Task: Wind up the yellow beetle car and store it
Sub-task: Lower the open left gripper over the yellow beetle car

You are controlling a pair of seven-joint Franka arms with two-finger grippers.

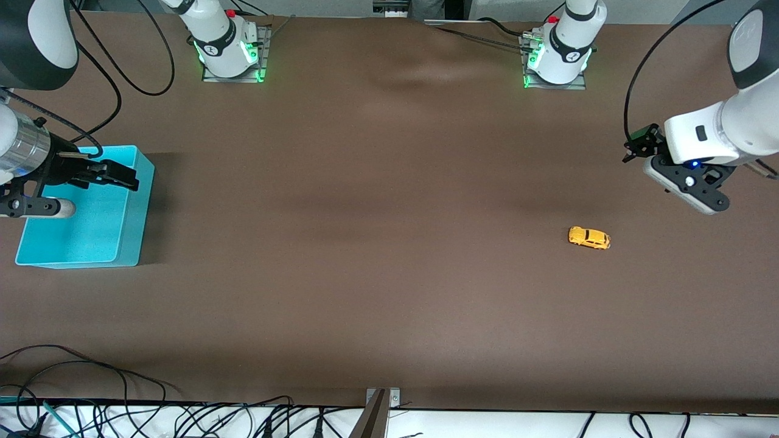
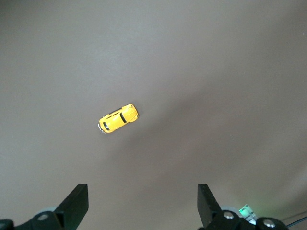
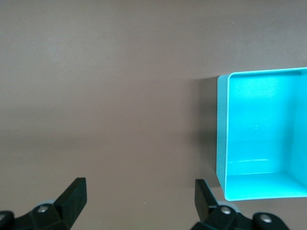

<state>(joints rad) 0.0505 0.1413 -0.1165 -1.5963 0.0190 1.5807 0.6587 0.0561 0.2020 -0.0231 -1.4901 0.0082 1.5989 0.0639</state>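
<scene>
**Two white Franka arms, black at the joints**

You see glossy white arm shells with black joint bands. Each base (image 1: 228, 45) sits on a grey metal plate, glows green at its foot and carries a red button. The left gripper (image 2: 143, 203) has black wedge-shaped fingers (image 2: 76, 201); so has the right gripper (image 3: 140, 201). Black cables loop off both arms.
</scene>
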